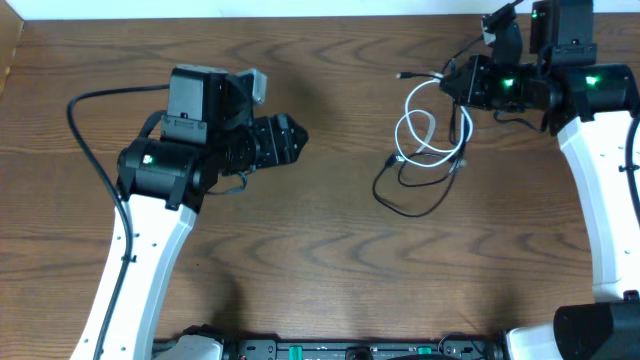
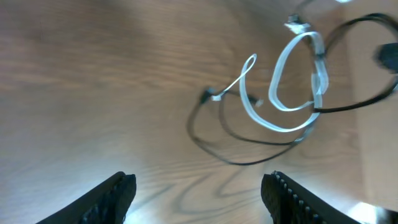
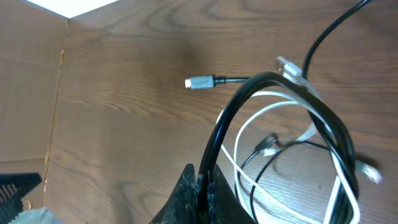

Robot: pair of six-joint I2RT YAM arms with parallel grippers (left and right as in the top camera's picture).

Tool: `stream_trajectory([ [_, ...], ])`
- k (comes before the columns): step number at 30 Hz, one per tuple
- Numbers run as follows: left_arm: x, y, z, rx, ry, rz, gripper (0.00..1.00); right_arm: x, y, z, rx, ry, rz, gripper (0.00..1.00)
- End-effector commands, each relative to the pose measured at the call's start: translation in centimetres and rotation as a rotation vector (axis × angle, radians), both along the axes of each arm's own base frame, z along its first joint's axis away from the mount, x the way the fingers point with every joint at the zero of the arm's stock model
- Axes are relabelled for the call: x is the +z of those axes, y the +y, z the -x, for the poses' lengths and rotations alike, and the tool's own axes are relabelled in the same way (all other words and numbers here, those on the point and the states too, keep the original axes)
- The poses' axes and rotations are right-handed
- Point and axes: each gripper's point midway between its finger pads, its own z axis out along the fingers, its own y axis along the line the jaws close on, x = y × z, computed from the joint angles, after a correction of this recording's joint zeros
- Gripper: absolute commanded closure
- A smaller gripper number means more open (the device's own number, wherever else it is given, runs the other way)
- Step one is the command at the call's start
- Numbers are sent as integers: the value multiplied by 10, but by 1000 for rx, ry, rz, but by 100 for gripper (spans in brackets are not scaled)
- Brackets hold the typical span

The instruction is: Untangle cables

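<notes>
The right gripper [image 3: 200, 198] is clamped shut on a loop of the black cable [image 3: 221, 127], anchoring the tangled cables [image 1: 430, 148] just ahead of its fingers, while the left gripper [image 2: 198, 199] stands wide open and empty, well short of the coil, apparently ready to draw a strand free.

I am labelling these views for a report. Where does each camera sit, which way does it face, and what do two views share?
Overhead: above the table, facing down; both arms, left gripper, right gripper.
Left wrist: on the left arm, facing forward at the white cable; its open fingers frame the bottom.
Right wrist: on the right arm, facing down; its shut fingers pinch the black cable.
Shared: all three show the white and black cables.
</notes>
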Motion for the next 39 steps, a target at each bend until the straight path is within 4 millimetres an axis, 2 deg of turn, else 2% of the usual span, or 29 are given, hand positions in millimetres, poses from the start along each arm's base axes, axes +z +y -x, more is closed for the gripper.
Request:
stream_trajectory([
  [1, -3, -43, -10, -170, 22, 147, 31, 4, 13, 3, 21, 1, -22, 99],
  [4, -4, -77, -13, -299, 15, 241, 33, 2, 12, 2, 9, 1, -6, 99],
  [8, 13, -146, -1, -578, -118, 377, 36, 1, 10, 1, -12, 8, 1, 99],
  [10, 15, -167, -1, -600, -190, 339, 36, 1, 10, 1, -12, 8, 1, 99],
  [14, 20, -192, -6, -572, -313, 264, 35, 8, 11, -4, -21, -5, -46, 99],
  [21, 39, -207, -27, -465, -461, 222, 36, 43, 22, -18, -63, -7, -284, 99],
  [27, 45, -210, -41, -367, -547, 159, 36, 64, 38, -13, 19, -20, -401, 99],
  [30, 46, -217, -44, -371, -566, 171, 37, 68, 42, -10, 42, -10, -427, 99],
  [34, 34, -226, -52, -374, -567, 174, 37, 69, 44, -8, 59, -8, -435, 99],
  [37, 35, -229, -59, -361, -590, 188, 50, 70, 45, -7, 68, -9, -438, 99],
  [38, 37, -229, -61, -350, -600, 191, 61, 70, 45, -7, 68, -9, -438, 99],
  [39, 39, -229, -62, -350, -606, 194, 66, 70, 45, -7, 68, -9, -439, 99],
])
